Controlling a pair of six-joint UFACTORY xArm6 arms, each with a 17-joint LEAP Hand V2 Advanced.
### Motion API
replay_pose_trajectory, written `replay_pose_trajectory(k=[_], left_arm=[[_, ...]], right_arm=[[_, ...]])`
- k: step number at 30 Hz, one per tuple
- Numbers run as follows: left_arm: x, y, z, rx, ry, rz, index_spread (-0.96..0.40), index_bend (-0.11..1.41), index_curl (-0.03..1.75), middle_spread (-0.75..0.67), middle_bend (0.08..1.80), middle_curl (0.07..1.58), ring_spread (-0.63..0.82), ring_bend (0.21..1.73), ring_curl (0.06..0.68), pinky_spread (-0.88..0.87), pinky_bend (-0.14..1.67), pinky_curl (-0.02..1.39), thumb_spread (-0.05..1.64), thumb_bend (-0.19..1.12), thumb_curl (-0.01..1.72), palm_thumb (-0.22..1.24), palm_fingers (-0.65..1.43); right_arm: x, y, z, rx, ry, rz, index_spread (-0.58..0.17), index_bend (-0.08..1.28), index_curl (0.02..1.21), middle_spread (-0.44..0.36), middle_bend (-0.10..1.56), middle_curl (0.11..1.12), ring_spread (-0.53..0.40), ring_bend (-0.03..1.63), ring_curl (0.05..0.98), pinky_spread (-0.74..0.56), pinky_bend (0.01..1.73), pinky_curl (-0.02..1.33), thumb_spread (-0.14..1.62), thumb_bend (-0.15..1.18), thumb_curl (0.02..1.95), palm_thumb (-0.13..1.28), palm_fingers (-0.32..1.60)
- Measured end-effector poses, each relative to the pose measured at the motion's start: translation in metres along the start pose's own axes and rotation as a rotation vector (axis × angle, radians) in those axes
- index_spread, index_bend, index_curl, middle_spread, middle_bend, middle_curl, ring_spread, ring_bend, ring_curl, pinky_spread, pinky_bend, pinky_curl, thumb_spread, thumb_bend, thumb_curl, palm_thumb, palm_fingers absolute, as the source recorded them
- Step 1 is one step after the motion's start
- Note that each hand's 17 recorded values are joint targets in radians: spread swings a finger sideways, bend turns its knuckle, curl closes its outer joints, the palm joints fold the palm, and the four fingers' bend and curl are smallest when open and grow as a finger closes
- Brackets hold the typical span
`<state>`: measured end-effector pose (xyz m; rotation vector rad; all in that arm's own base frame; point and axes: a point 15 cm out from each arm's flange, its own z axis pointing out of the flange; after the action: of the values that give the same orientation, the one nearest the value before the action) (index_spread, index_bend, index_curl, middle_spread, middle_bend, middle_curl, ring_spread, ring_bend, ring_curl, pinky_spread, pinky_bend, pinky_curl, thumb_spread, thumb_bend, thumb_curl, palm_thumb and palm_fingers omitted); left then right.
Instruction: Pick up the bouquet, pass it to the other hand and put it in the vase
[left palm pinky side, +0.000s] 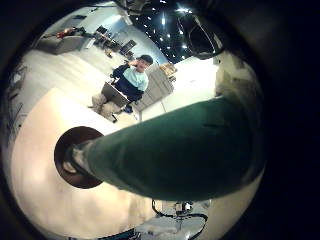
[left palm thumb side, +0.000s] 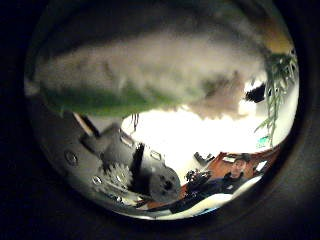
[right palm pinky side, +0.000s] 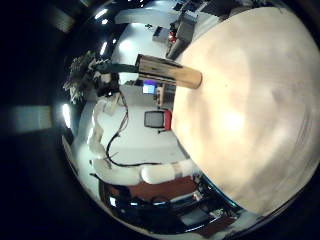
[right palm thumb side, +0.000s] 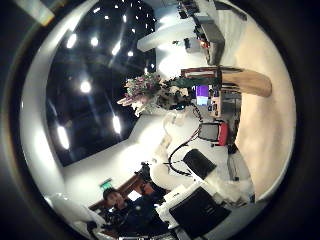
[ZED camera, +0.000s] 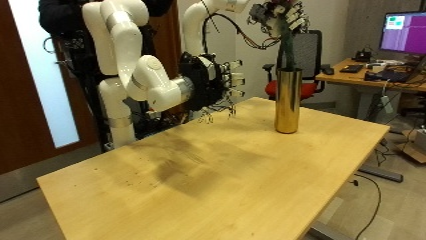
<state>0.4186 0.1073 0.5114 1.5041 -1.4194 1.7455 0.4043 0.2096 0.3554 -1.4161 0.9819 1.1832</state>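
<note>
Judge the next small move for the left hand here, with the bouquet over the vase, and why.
Probably lower the bouquet straight down, then let go. The left hand holds it above the tall gold vase, its green stem pointing at the vase's mouth; how deep the stem sits cannot be told. The right hand hangs open and empty, beside the vase over the table, so the pass looks done.

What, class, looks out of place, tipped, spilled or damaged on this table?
Nothing stands out. The gold vase stands upright on the table, the left hand holds the bouquet over its mouth, and the right hand hangs open.
</note>
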Motion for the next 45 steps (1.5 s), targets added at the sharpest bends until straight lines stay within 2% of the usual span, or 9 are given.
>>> replay_pose_trajectory(k=[1, 4, 6, 10, 16, 24, 30, 34, 45], left_arm=[[-0.003, -0.001, -0.006, 0.014, -0.006, 0.003, 0.06, 0.69, 0.01, 0.1, 0.43, 0.65, 0.16, 0.89, 0.355, 0.13, 0.55, 0.58, 0.79, -0.08, 0.57, 0.44, -0.36], [-0.019, -0.001, -0.03, 0.069, -0.032, -0.009, 0.13, 0.42, 0.03, 0.36, 0.24, 0.5, 0.37, 0.72, 0.272, 0.4, 0.4, 0.47, 0.81, -0.06, 0.48, 0.35, -0.25], [-0.034, 0.001, -0.047, 0.102, -0.05, -0.031, 0.14, 0.27, 0.07, 0.47, 0.15, 0.42, 0.47, 0.6, 0.225, 0.5, 0.32, 0.41, 0.81, -0.05, 0.43, 0.32, -0.19], [-0.063, 0.007, -0.074, 0.119, -0.075, -0.082, 0.13, 0.15, 0.13, 0.52, 0.14, 0.32, 0.54, 0.51, 0.192, 0.58, 0.26, 0.36, 0.8, -0.04, 0.38, 0.3, -0.14], [-0.072, 0.013, -0.097, 0.13, -0.094, -0.099, 0.11, 0.13, 0.15, 0.53, 0.16, 0.25, 0.57, 0.46, 0.189, 0.59, 0.24, 0.34, 0.79, -0.04, 0.35, 0.3, -0.13], [-0.051, 0.032, -0.108, 0.125, -0.105, -0.086, 0.09, 0.12, 0.15, 0.53, 0.16, 0.21, 0.58, 0.44, 0.197, 0.59, 0.24, 0.33, 0.79, -0.04, 0.34, 0.29, -0.12], [-0.04, 0.065, -0.106, 0.117, -0.112, -0.113, 0.09, 0.13, 0.16, 0.53, 0.17, 0.2, 0.58, 0.42, 0.204, 0.59, 0.23, 0.32, 0.79, -0.04, 0.33, 0.29, -0.11], [-0.026, 0.081, -0.113, 0.129, -0.116, -0.104, 0.09, 0.13, 0.16, 0.52, 0.17, 0.2, 0.58, 0.42, 0.208, 0.59, 0.23, 0.32, 0.79, -0.04, 0.33, 0.28, -0.11], [-0.023, 0.12, -0.129, 0.129, -0.124, -0.128, 0.08, 0.13, 0.18, 0.52, 0.17, 0.21, 0.58, 0.41, 0.216, 0.59, 0.22, 0.32, 0.79, -0.04, 0.33, 0.28, -0.1]], right_arm=[[0.0, 0.0, 0.0, -0.001, 0.0, 0.0, -0.317, 0.17, 0.26, 0.076, 0.17, 0.25, 0.14, 0.26, 0.262, 0.26, 0.27, 0.33, 0.97, -0.02, 0.46, 0.8, -0.02], [0.0, 0.0, 0.0, -0.002, -0.001, -0.001, -0.312, 0.17, 0.26, 0.075, 0.18, 0.26, 0.14, 0.26, 0.264, 0.26, 0.28, 0.33, 0.97, -0.03, 0.46, 0.8, -0.02], [0.0, 0.0, 0.0, -0.002, -0.001, -0.001, -0.312, 0.17, 0.27, 0.075, 0.18, 0.26, 0.139, 0.26, 0.264, 0.25, 0.27, 0.33, 0.97, -0.02, 0.46, 0.8, -0.02], [-0.001, 0.0, 0.001, -0.004, -0.001, -0.003, -0.305, 0.17, 0.28, 0.075, 0.17, 0.26, 0.135, 0.26, 0.266, 0.25, 0.27, 0.33, 0.97, -0.02, 0.46, 0.8, -0.01], [0.0, 0.002, 0.008, -0.02, -0.005, 0.0, -0.3, 0.17, 0.29, 0.082, 0.18, 0.26, 0.129, 0.26, 0.268, 0.25, 0.27, 0.33, 0.97, -0.02, 0.46, 0.8, 0.0], [-0.011, 0.002, 0.023, -0.06, -0.008, -0.018, -0.292, 0.17, 0.3, 0.083, 0.18, 0.26, 0.128, 0.27, 0.271, 0.25, 0.27, 0.33, 0.97, -0.02, 0.47, 0.81, 0.0], [-0.042, -0.003, 0.031, -0.096, -0.001, -0.069, -0.294, 0.18, 0.3, 0.083, 0.18, 0.27, 0.128, 0.26, 0.27, 0.25, 0.27, 0.33, 0.96, -0.02, 0.48, 0.83, 0.0], [-0.061, -0.011, 0.034, -0.112, 0.009, -0.096, -0.286, 0.18, 0.3, 0.087, 0.18, 0.27, 0.128, 0.26, 0.268, 0.25, 0.26, 0.33, 0.96, -0.02, 0.49, 0.84, 0.01], [-0.148, -0.052, 0.061, -0.179, 0.06, -0.182, -0.281, 0.17, 0.31, 0.084, 0.18, 0.27, 0.125, 0.25, 0.269, 0.25, 0.27, 0.34, 0.96, -0.02, 0.49, 0.84, 0.02]])
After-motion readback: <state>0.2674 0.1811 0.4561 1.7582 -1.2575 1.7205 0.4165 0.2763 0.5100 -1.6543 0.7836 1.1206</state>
